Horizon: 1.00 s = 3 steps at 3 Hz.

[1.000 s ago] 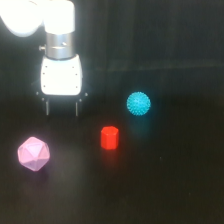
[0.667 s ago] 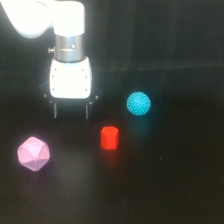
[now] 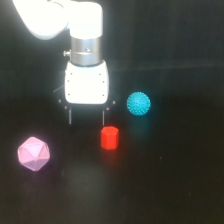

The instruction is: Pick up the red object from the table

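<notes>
1. While the gripper hangs above the table, its two thin fingers point down with a clear gap between them, so it is released and carries nothing.
2. Just below the finger on the exterior view's right stands the red object, upright on the table and apart from the fingertips; it sits a little toward the exterior view's right of the gap, not squarely under it.
3. Judging by its stubby, blocky shape and plain look, it is probably light and stiff, likely plastic or wood, with little risk of crushing.
4. Its side walls look smooth, so a slip is possible if the squeeze lands near the top edge; taking it across the middle of its height, on opposite sides, seems the safest hold.
5. Farther out, a teal bumpy ball lies near on the exterior view's right, and a pink faceted block rests well apart on the exterior view's left.
</notes>
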{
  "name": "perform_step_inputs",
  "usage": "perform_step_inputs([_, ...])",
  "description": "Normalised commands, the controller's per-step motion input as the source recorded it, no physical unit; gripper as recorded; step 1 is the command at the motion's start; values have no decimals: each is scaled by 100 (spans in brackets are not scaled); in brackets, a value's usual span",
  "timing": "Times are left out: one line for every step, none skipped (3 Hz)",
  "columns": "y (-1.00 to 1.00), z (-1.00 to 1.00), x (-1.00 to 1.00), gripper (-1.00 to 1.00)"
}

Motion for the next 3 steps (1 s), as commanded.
perform_step_inputs([-100, -34, 69, 100])
perform_step_inputs([-66, -100, -100, 87])
perform_step_inputs([-52, -6, -36, 48])
